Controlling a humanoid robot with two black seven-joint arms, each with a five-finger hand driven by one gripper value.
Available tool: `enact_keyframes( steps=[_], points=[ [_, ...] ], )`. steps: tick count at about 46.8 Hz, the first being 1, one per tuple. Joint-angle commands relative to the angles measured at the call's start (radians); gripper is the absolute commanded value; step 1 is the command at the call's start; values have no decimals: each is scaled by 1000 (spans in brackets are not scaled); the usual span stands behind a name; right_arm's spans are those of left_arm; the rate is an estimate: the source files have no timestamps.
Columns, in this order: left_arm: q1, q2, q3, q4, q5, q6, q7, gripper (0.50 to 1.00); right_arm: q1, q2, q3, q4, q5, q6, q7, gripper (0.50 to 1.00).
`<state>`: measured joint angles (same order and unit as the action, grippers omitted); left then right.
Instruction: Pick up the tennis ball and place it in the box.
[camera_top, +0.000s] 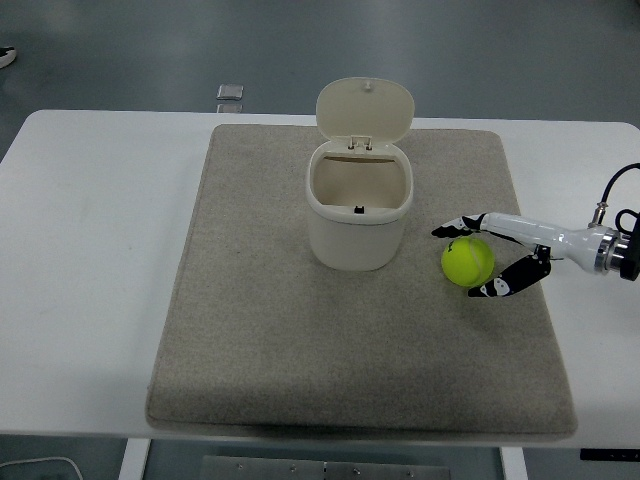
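On the grey mat (300, 330), head view: tennis ball (467, 262) sits right of the box (358, 215), near it but not touching, resting on the mat surface.

My right hand (478, 258) comes in from the right edge, palm side facing left toward the ball. Fingers are spread wide around the ball: upper fingers (452, 229) reach over its far-upper side, thumb (497, 288) lies at its near-lower right. Nothing is gripped yet; I cannot tell whether any fingertip touches the felt.

Key relation: ball lies directly left of my palm, in the mouth of the open hand. A ball has no long axis, so approach angle matters little; what matters is that the fingers bracket it on two opposite sides. Judgement: closing is the next step, then lift.

Box lies further left of the ball, lid (365, 108) hinged up at the back, opening upward and unobstructed. Judgement: carry path is up and leftward over the near-right rim.

Left hand does not show in this view. Right hand is the only candidate.

Risk, judged: ball rolls toward the box if the thumb arrives first.
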<state>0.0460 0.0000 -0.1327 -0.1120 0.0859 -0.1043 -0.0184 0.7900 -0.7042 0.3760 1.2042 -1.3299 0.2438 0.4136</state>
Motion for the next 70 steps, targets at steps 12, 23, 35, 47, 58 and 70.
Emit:
enact_keyframes(
  steps=[12, 23, 35, 47, 58, 70],
  points=[
    [0, 0, 1, 0, 0, 0, 0, 992, -5, 3, -2, -15, -14, -9, -1, 805],
    [-2, 0, -1, 0, 0, 0, 0, 992, -5, 3, -2, -18, -15, -12, 1, 772],
    [0, 0, 1, 0, 0, 0, 0, 992, 2, 3, 4, -17, -5, -14, 8, 582],
    [-2, 0, 1, 0, 0, 0, 0, 992, 6, -15, 23, 6, 9, -11, 73, 500],
    [0, 0, 1, 0, 0, 0, 0, 992, 57, -78, 92, 60, 70, 68, 163, 500],
    [-2, 0, -1, 0, 0, 0, 0, 992, 126, -51, 167, 103, 86, 127, 172, 500]
  ],
)
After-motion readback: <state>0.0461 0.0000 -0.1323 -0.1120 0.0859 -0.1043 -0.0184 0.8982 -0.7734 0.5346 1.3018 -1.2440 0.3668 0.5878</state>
